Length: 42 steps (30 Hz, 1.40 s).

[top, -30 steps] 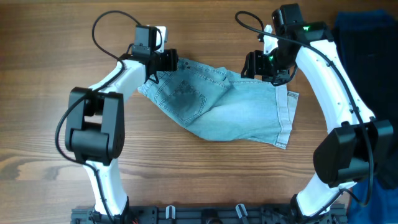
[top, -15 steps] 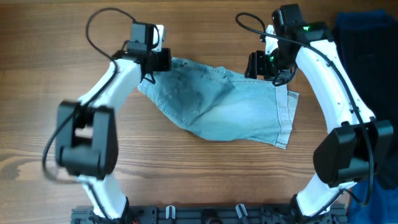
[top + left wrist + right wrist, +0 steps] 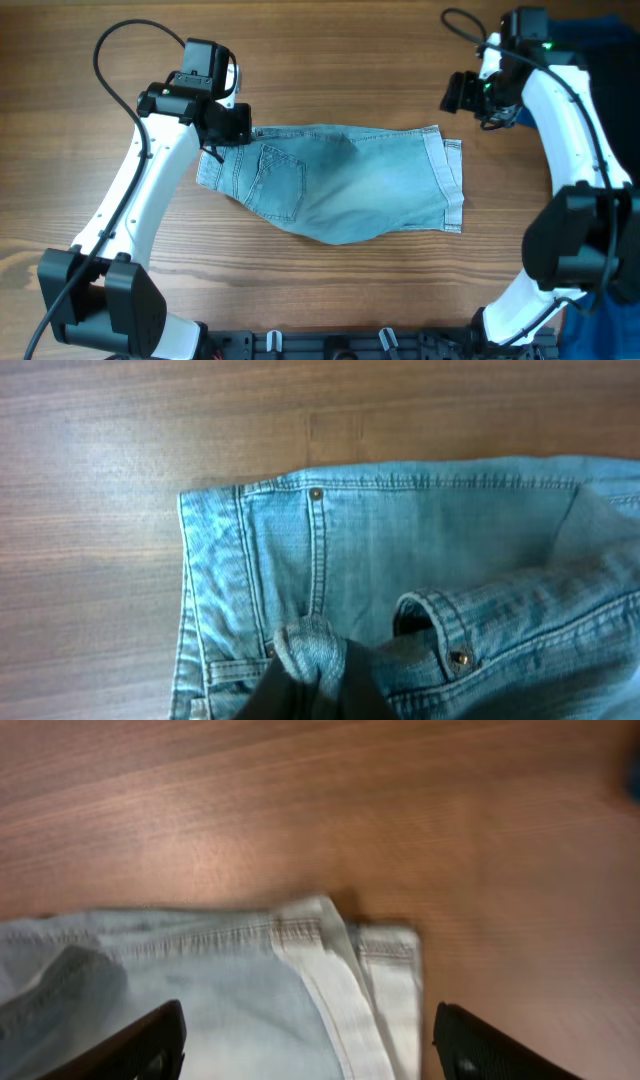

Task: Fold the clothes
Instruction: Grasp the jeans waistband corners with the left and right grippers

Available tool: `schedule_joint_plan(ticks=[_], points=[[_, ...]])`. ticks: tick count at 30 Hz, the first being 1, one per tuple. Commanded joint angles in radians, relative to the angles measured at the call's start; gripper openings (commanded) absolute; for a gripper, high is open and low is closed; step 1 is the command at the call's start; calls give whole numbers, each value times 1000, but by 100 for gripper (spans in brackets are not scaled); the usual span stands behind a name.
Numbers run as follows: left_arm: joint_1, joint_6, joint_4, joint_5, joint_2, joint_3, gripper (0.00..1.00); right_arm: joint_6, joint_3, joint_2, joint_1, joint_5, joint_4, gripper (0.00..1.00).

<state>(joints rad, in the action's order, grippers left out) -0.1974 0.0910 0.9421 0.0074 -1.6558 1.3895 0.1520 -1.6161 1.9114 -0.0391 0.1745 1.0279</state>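
The light blue denim shorts (image 3: 350, 185) lie across the middle of the table, the left end held up off it in folds, waistband to the left and cuffed hems (image 3: 452, 185) to the right. My left gripper (image 3: 238, 130) is shut on a bunched fold of the waistband at the far left corner. In the left wrist view that fold (image 3: 310, 650) sits pinched between the dark fingers. My right gripper (image 3: 458, 98) hovers open just beyond the far right hem corner, touching nothing. From the right wrist, the pale cuff (image 3: 340, 970) lies below the wide-apart fingers (image 3: 150, 1045).
A dark blue cloth (image 3: 600, 60) lies at the table's far right edge, behind the right arm. A black rail (image 3: 330, 345) runs along the front edge. Bare wooden tabletop (image 3: 330, 60) surrounds the shorts.
My left gripper shut on the waistband and pulled it left, lifting that end of the shorts off the table. The right gripper moved right and back, off the shorts, and stands wider open.
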Motion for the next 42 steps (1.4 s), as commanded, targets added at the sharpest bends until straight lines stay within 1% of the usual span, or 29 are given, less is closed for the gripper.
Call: schedule_joint_plan(ticks=[1,2,6,8,11,13,15,17,21,22,24,25,30,33,35,38,41,42], points=[[3,-5,13,-10,29,4,17,-53,75,100,7,132,-84,74],[3,-5,13,-10,29,4,21,-52,85,118,8,146,-102,71],[3,-5,13,-10,29,4,28,-50,105,176,10,167,-132,69],[3,-5,13,-10,29,4,31,-67,117,188,10,182,-135,63],[3,-5,13,-10,29,4,37,-148,124,189,14,264,-129,46],[3,-5,13,-9,29,4,39,-150,124,189,13,272,-126,30],[3,-5,14,-9,29,4,39,-150,124,188,13,272,-126,14],[3,-5,18,-9,29,4,40,-154,124,181,13,272,-120,4],[3,-5,29,-10,29,4,42,-196,124,116,13,272,-97,4],[3,-6,35,-10,29,4,37,-204,124,89,13,271,-90,4],[3,-5,50,-10,29,4,6,-201,124,18,13,268,-76,4],[3,-6,58,-10,29,4,4,-194,124,-13,13,266,-73,5],[3,-5,77,-32,29,4,4,-66,124,-158,13,170,-62,4],[3,-5,88,-66,32,4,4,-37,124,-221,13,140,-54,4],[3,-1,89,-80,45,4,4,11,124,-259,13,100,-38,4],[3,3,79,-82,111,6,4,60,124,-317,13,49,-17,4],[3,3,43,-80,243,6,4,60,124,-390,13,49,-22,4],[3,3,27,-80,313,6,4,60,124,-424,13,49,-26,4]])
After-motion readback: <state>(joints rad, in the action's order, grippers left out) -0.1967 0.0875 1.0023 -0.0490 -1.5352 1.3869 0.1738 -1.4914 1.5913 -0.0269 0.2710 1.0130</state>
